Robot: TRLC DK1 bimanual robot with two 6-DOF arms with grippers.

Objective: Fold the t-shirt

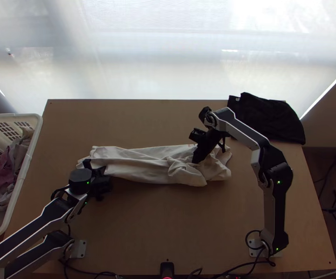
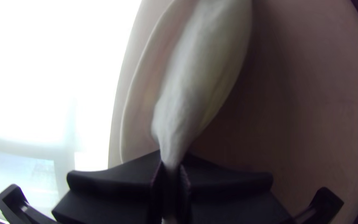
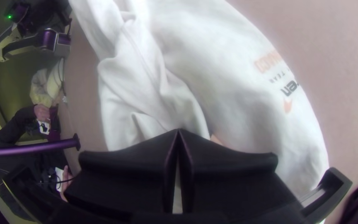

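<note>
Left jaws around t-shirt [image 1: 142, 165] (near one end)

Two arms [image 1: 247, 135], one basket [image 1: 23, 174], one t-shirt [image 1: 140, 162] (and one black cloth [image 1: 270, 118]).

Top view: left gripper [image 1: 102, 172] covering part of t-shirt's [image 1: 142, 165] end; right gripper [image 1: 197, 158] concealing fabric beneath. Basket [image 1: 21, 174] and garments [image 1: 3, 176] running past left edge. Left arm [image 1: 33, 231] crossing out at lower left corner. Left wrist view: t-shirt blurring, leaving top edge, pinched portion disappearing between fingers [image 2: 117, 180]. Right wrist view: fingers [image 3: 228, 161] masking fabric below; cannot tell whether tips are gripping any.
</note>
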